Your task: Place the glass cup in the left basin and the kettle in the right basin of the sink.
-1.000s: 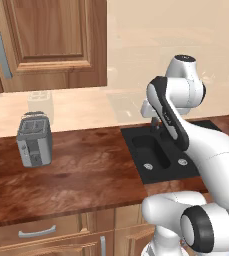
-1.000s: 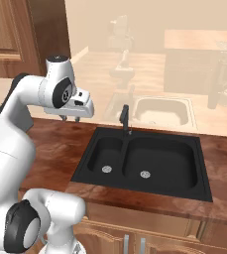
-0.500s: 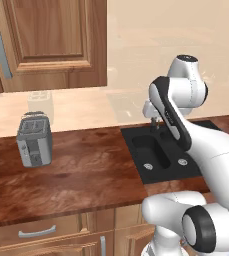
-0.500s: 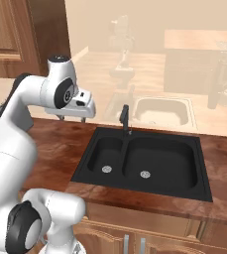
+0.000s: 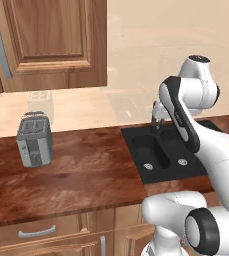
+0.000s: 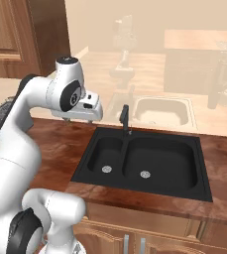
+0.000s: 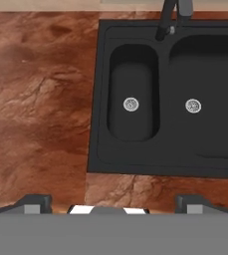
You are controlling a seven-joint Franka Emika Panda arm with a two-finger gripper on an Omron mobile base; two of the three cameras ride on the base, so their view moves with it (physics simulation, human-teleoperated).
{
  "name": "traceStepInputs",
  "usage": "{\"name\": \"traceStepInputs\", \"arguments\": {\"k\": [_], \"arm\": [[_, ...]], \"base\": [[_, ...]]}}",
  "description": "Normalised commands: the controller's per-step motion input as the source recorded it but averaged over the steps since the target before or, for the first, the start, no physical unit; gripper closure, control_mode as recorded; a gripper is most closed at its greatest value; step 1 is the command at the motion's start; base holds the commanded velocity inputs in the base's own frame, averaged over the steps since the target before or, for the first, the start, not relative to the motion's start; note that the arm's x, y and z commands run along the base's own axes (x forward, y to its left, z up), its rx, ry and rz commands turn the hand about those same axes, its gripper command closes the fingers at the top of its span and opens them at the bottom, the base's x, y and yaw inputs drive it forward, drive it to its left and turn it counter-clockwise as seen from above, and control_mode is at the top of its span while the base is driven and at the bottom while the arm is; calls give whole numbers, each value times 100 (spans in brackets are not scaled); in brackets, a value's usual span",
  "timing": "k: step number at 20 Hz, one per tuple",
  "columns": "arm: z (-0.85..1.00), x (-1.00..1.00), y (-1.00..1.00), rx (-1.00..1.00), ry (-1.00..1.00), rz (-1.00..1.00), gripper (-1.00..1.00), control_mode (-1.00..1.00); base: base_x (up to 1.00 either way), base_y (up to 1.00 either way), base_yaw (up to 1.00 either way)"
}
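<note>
Hand view first, taken from left to right. Dark wood counter [image 7: 36, 99] stretches out to the left of the claw [image 7: 113, 204] and runs underneath it. The claw's two dark fingertips [image 7: 33, 203] stand wide apart at the bottom edge with nothing between them. Ahead of the claw and just to its right side lies the matte black sink [image 7: 170, 154]. Its left basin [image 7: 133, 79], the narrow one, sits straight ahead of the claw, a round silver drain at its floor. The right basin [image 7: 210, 74], the wider one, lies further to the claw's right with a drain of its own. A slim black faucet [image 7: 168, 20] stands beyond the divider between the two basins, at the far rim.

Left base view: a boxy grey toaster [image 5: 33, 140] stands on the counter well off to the claw's left. The claw [image 5: 157, 120] hangs high up, well in front of the sink's far edge and the faucet.

Right base view: the claw [image 6: 83, 118] hovers over the counter just left of the sink. Both basins are bare. I cannot tell where the glass cup or the kettle is.
</note>
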Motion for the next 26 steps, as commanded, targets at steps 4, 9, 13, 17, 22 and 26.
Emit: {"name": "traceStepInputs", "arguments": {"k": [4, 9, 13, 17, 22, 26], "arm": [[0, -31, -16, 0, 0, 0, -100, -100], [0, -32, -6, 0, 1, 0, -100, -100], [0, -35, -1, 0, 3, 0, -100, -100], [0, -35, -1, 0, 4, 0, -100, -100], [0, -39, -5, 0, 2, 0, -100, -100], [0, -39, -9, 0, 2, 0, -100, -100]], "base": [[0, 0, 0], [0, 0, 0], [0, 0, 0], [0, 0, 0], [0, 0, 0], [0, 0, 0]]}}
